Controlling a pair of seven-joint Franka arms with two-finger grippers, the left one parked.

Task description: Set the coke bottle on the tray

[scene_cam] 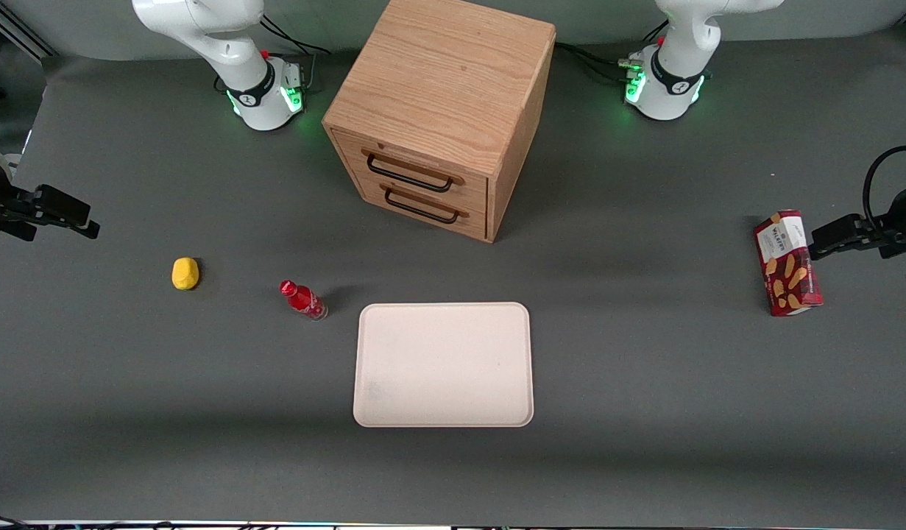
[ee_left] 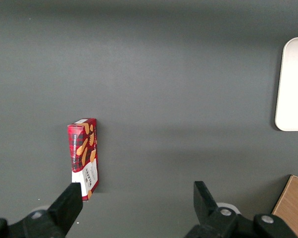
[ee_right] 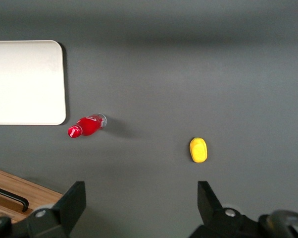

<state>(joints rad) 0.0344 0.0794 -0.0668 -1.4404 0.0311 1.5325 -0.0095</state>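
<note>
Beside the tray point(scene_cam: 444, 365) your coke bottle point(scene_cam: 303, 299) lies on the table, untouched; your gripper point(ee_right: 141, 206) hangs high above it, fingers spread wide, grasping nothing.

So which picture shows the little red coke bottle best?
The right wrist view: the coke bottle shows biggest there, beside the tray, with the open gripper high above. The front view shows it smaller. The left wrist view misses it.

White arms, green base lights, black cables; black two-fingered tool point(ee_right: 141, 203) at working arm's table end.
</note>
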